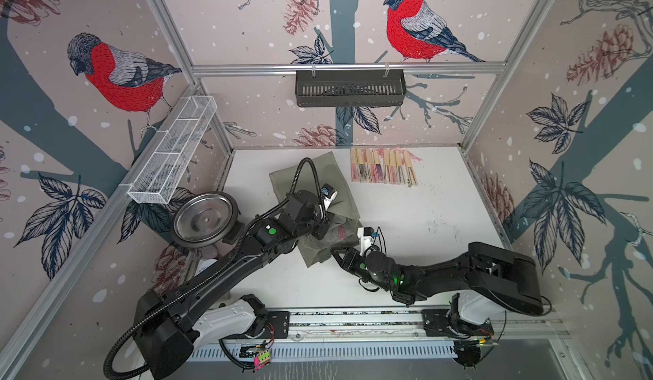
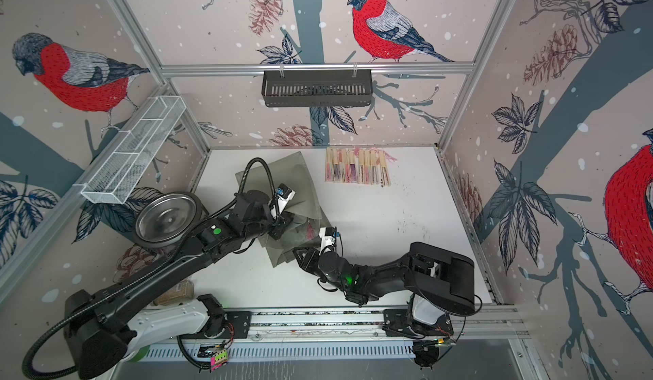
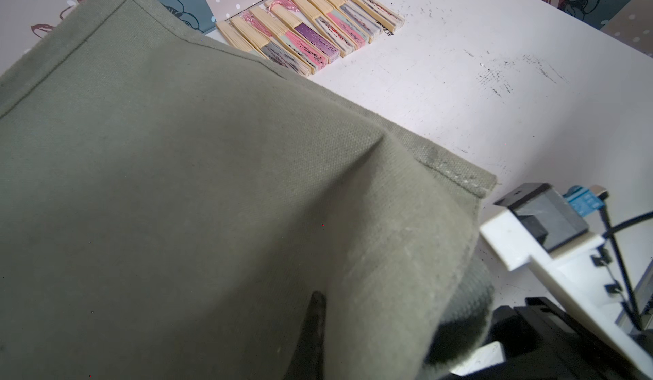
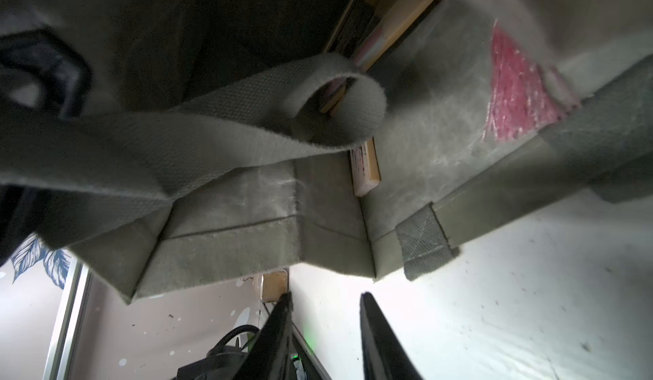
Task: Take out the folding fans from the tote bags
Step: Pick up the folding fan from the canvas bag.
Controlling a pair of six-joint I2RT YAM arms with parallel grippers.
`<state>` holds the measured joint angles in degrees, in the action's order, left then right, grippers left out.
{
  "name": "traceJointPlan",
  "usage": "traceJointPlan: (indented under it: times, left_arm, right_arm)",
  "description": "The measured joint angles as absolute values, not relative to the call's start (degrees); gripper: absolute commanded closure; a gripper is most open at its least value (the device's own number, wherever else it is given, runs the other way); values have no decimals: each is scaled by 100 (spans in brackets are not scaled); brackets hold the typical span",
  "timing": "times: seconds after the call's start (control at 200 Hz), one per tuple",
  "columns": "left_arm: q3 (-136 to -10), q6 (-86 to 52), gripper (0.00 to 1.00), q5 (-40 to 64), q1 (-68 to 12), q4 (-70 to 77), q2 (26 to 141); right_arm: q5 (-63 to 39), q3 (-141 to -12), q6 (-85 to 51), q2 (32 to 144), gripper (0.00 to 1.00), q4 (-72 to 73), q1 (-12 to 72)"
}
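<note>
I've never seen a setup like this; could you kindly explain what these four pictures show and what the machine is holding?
These are two black robot arms over a white table. Two pictures look down from two overhead cameras; the other two are taken from each arm's wrist. A row of closed fans lies at the table's far side, near a grey-green cloth bag. The left end effector is shut and seems to pinch the bag's cloth, holding it up. The right end effector is open and empty, facing the bag's mouth, where another fan shows inside.
</note>
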<state>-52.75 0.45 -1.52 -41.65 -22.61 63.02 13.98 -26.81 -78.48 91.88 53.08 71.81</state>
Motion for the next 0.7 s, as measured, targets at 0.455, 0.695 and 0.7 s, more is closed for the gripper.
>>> traceJointPlan:
  times: [0.455, 0.695, 0.7]
  left_arm:
    - [-5275, 45, 100, -148, -4165, -2272, 6278]
    - [-5275, 45, 100, -148, -4165, -2296, 6285]
    - [-5275, 45, 100, -148, -4165, -2296, 6287]
  right_arm:
    - [1066, -3354, -7260, 10927, 75, 6523, 6781]
    - [1400, -2908, -6403, 11310, 75, 7343, 7004]
    - [1406, -2899, -6392, 11314, 75, 7360, 7006]
